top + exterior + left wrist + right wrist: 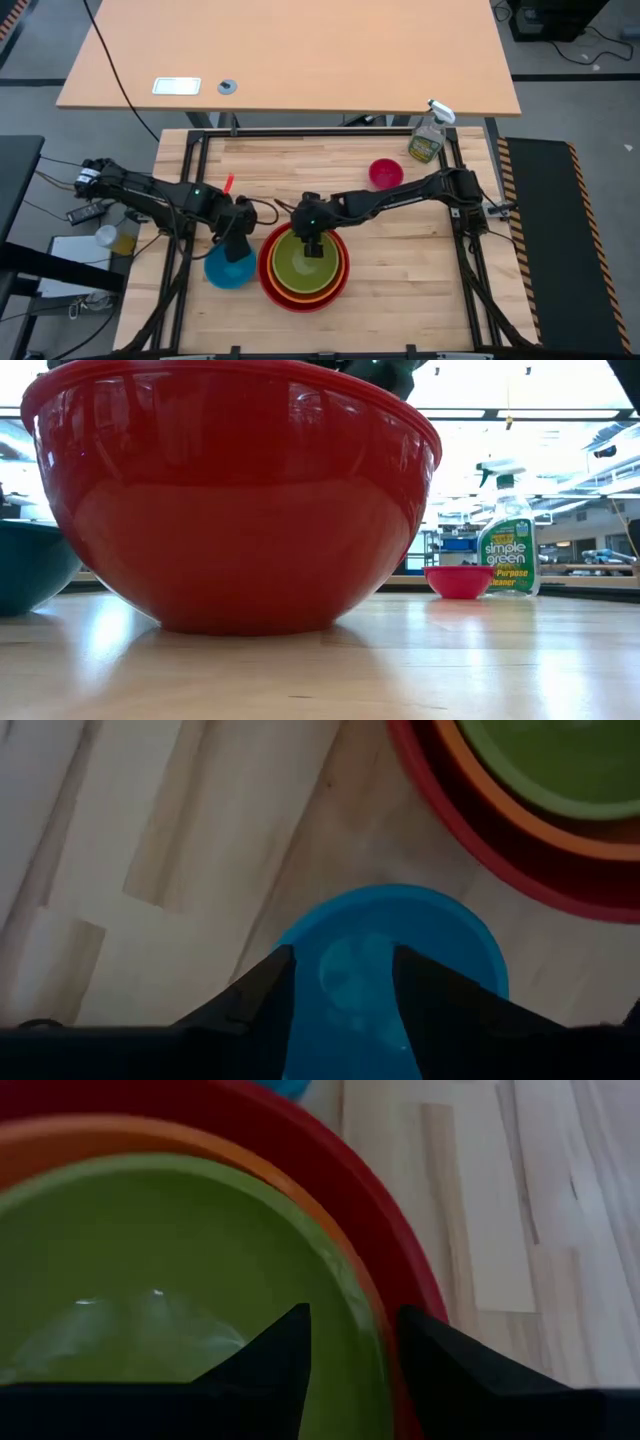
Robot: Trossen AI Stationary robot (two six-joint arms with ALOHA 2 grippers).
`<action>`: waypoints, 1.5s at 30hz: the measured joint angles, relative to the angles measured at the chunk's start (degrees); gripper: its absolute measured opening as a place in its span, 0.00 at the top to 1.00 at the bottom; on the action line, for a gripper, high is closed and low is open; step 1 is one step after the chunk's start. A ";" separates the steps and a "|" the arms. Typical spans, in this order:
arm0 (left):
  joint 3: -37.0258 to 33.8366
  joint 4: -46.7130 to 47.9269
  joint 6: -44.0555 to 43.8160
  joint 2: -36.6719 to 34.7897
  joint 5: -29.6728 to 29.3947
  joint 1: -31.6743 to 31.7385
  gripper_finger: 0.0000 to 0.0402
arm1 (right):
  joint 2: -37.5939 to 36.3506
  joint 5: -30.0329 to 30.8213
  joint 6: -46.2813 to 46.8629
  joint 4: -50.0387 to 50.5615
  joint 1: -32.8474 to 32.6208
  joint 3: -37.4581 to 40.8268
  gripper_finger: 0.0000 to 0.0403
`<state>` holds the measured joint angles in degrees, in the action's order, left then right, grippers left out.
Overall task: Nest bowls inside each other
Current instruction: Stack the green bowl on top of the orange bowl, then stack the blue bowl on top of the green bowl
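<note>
Basically blue bowl (395,975) on the table just left of the red/orange/green stack (304,267), directly under left gripper (342,982), fingers apart hovering well above it, not clamped; right gripper (352,1345) parted over the green bowl (170,1280).

Robotics lab or workshop, large open room. Butcher-block worktable (400,290) bolted into black metal frame (190,140), loose cables trailing off both sides. Second plain wooden desk (300,50) behind, on grey floor. Yellow-black hazard striping (520,190) along dark platform at right. Low view: rows of ceiling strip lights (520,415), shelving (455,545) far back, possibly storage racks, too small to confirm. Cleaner spray bottle (508,540) on table edge.
</note>
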<state>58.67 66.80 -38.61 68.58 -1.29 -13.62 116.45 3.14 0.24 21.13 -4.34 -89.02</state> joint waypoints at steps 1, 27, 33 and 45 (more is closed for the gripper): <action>0.00 0.17 -0.24 0.00 0.05 -0.48 0.57 | 0.58 0.22 -0.01 0.09 0.00 -0.12 0.61; 0.00 3.30 8.47 0.00 -3.82 -2.02 0.57 | -4.70 3.21 10.84 3.97 -1.64 0.05 0.61; -0.52 2.20 14.39 0.00 -3.82 -2.02 0.57 | -11.92 5.62 10.68 7.64 -1.64 0.03 0.61; -14.87 -6.70 16.97 0.04 -4.21 -1.93 0.57 | -23.11 15.94 8.49 11.00 -1.60 -0.01 0.61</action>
<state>43.81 60.10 -21.65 68.62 -5.50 -15.55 93.33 19.08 8.74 32.13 -5.93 -89.03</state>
